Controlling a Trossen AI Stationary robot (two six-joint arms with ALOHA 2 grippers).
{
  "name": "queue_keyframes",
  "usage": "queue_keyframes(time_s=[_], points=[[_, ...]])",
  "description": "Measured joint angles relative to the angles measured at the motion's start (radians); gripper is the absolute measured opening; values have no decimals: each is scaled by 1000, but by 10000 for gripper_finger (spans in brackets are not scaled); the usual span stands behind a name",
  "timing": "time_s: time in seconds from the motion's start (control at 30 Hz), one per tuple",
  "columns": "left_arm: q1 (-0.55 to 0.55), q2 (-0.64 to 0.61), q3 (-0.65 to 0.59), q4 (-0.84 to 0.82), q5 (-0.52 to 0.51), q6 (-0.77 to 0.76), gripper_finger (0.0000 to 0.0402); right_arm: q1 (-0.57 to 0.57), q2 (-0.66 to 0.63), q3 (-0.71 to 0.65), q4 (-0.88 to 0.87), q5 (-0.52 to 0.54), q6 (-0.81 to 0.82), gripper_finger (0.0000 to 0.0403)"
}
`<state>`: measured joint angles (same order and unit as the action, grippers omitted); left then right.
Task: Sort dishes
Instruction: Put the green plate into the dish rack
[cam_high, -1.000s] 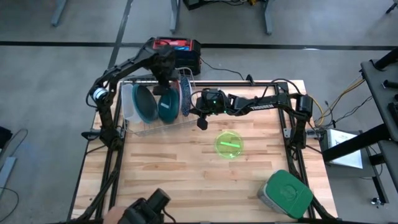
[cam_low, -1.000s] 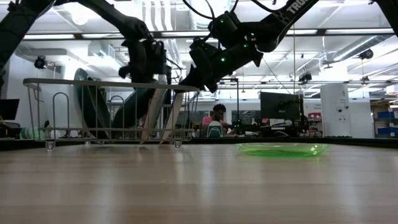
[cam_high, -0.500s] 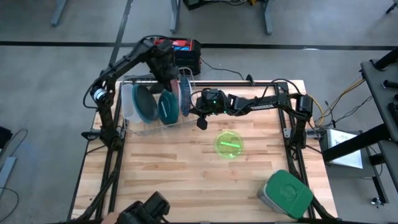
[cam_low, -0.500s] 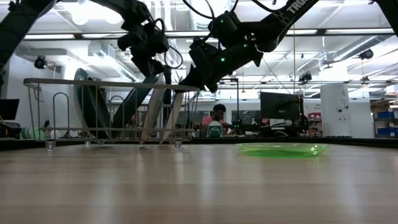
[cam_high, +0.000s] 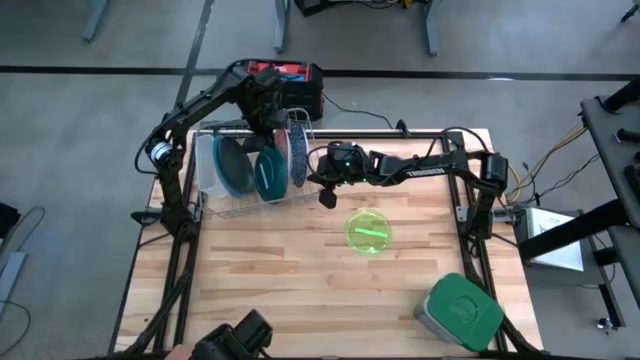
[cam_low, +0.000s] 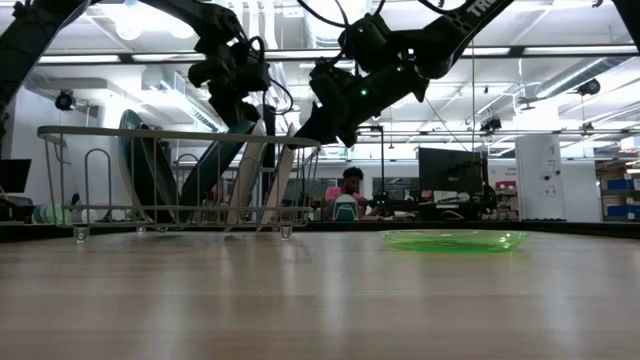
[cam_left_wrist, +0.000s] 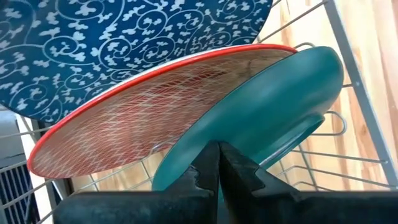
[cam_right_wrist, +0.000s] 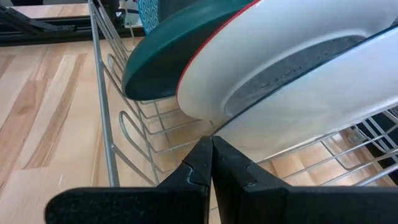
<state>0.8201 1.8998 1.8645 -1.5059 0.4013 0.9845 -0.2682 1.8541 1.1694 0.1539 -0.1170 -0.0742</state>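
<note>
Step in hand: racking dishes. Left gripper (cam_high: 266, 128), fingers together, empty, above teal bowl (cam_high: 268, 172) in wire rack (cam_high: 245, 208). Right gripper (cam_high: 318, 182), fingers together, empty, beside the rack. Lime plate (cam_high: 368, 232) near the right gripper, flat on table (cam_high: 300, 290). Next, likely: right opens, reaches into the rack.

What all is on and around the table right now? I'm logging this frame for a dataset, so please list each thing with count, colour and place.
Wire rack: one, metal, table's far left.
Dishes in rack: teal plates, a red-rimmed plate, a blue patterned plate; exact count unclear.
Lime green plate: one, flat on the table's middle.
Container with green lid: one, grey, near right corner.
Person: one, seated in the room behind.
Left gripper: shut, over the rack.
Right gripper: shut, at the rack's right end.
</note>
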Motion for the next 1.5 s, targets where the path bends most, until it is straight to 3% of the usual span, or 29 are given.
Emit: queue_keyframes(time_s=[0.2,0.4,0.53,0.7,1.03,1.23,1.5], points=[[-1,-1,1,-11,5,-1,0,5,-2,-2,27,-3,40,0],[-1,-1,1,-14,8,-2,0,19,-8,4,71,-88,239,9],[-2,-1,1,-15,9,-3,0,38,-2,54,76,-112,357,48],[-2,-1,-1,-14,9,-2,0,58,26,137,-31,-38,442,116],[-3,-1,-2,-13,9,4,0,64,35,169,-22,16,575,238],[-3,-1,-2,-11,9,12,0,80,57,174,-1,68,600,272],[-4,-1,-3,-6,11,12,0,91,146,245,5,78,638,275]])
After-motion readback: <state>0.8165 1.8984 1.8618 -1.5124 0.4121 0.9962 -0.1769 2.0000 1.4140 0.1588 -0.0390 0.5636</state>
